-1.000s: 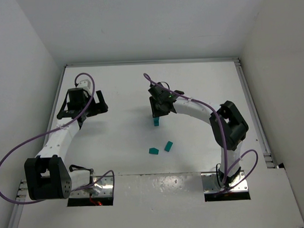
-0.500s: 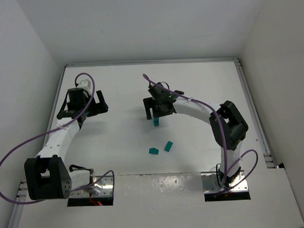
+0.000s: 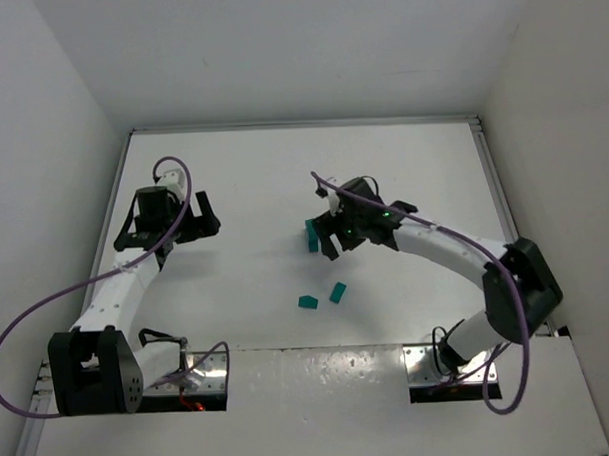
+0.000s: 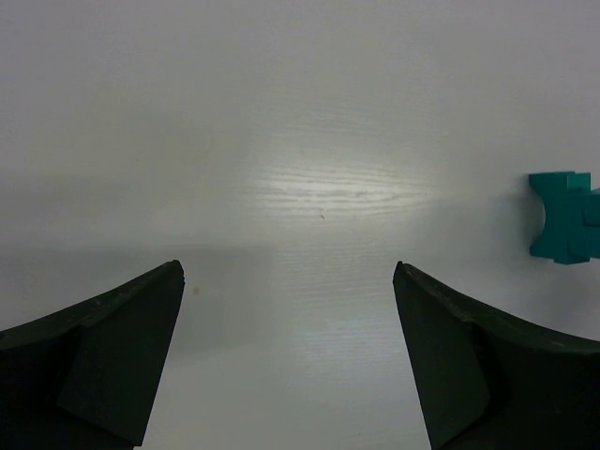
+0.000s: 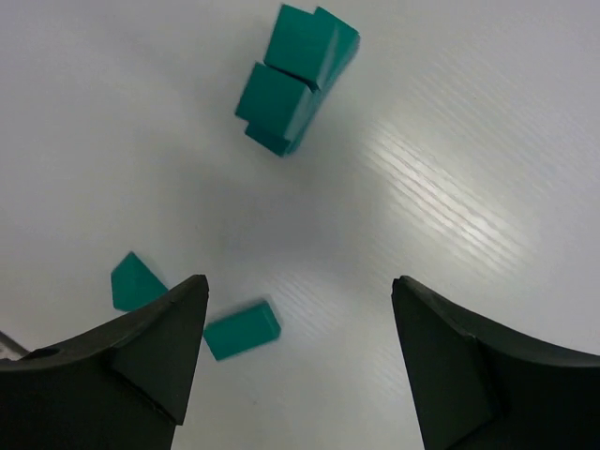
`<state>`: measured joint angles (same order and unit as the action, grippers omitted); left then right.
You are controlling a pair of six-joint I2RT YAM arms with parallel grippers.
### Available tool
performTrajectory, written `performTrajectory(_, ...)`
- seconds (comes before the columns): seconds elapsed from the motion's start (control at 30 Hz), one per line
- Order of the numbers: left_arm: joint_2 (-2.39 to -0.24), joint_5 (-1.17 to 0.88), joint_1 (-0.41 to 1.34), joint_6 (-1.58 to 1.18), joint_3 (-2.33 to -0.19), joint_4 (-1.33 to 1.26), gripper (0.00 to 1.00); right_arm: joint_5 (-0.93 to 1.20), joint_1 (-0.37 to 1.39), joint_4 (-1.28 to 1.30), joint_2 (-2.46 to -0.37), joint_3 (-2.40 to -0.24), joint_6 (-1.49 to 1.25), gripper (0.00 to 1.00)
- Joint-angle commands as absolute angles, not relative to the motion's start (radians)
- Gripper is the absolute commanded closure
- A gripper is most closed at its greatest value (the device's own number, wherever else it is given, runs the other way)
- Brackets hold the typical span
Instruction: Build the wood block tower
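Observation:
The tower [image 3: 311, 235] is a short teal-green column of stacked blocks at the table's middle. It also shows in the right wrist view [image 5: 295, 80] and at the right edge of the left wrist view [image 4: 565, 217]. My right gripper [image 3: 327, 238] is open and empty, just right of the tower and apart from it [image 5: 300, 291]. Two loose wood blocks lie nearer the bases: a wedge-like one [image 3: 307, 302] [image 5: 136, 281] and a short bar [image 3: 338, 292] [image 5: 242, 330]. My left gripper [image 3: 167, 225] is open and empty over bare table at the left [image 4: 289, 272].
White walls close in the table at the back and both sides. A raised rail [image 3: 504, 196] runs along the table's right edge. Purple cables loop off both arms.
My right gripper has drawn back from the tower toward the right and near side, with the arm's elbow swung outward. The tower stands on its own. The left arm shifted slightly.

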<state>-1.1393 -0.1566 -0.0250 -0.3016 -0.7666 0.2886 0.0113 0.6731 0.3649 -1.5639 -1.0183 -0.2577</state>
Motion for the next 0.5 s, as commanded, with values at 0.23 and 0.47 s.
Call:
performTrajectory(0.23, -1.181, -0.163, 0.136, -0.318, -0.744, 0.282, 0.02, 0.003, 0.454, 0.394, -1.357, -0.942, -0.161, 0.67)
performTrajectory(0.47, -1.374, -0.138, 0.262, -0.383, -0.837, 0.282, 0.40, -0.057, 0.373, 0.503, -1.509, -1.087, -0.268, 0.75)
